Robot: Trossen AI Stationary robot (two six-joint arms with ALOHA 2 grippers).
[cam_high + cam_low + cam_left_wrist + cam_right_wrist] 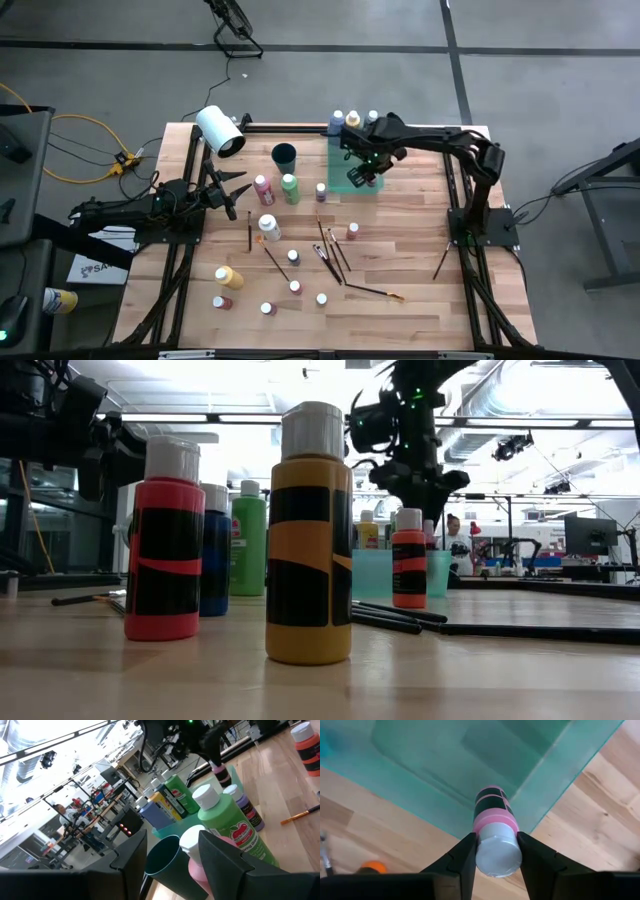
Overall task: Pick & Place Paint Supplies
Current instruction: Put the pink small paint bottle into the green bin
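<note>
Wood table (400, 300); only wrist view shows my right claw (496, 851) clamping pink bottle (495, 827) over green tray (470, 755); left claw (172, 855) half open, empty, beside dark cup (165, 860).

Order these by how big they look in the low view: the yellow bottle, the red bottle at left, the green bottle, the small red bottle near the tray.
1. yellow bottle
2. red bottle at left
3. green bottle
4. small red bottle

The first two stand nearest the camera, so their real sizes may be similar.
</note>
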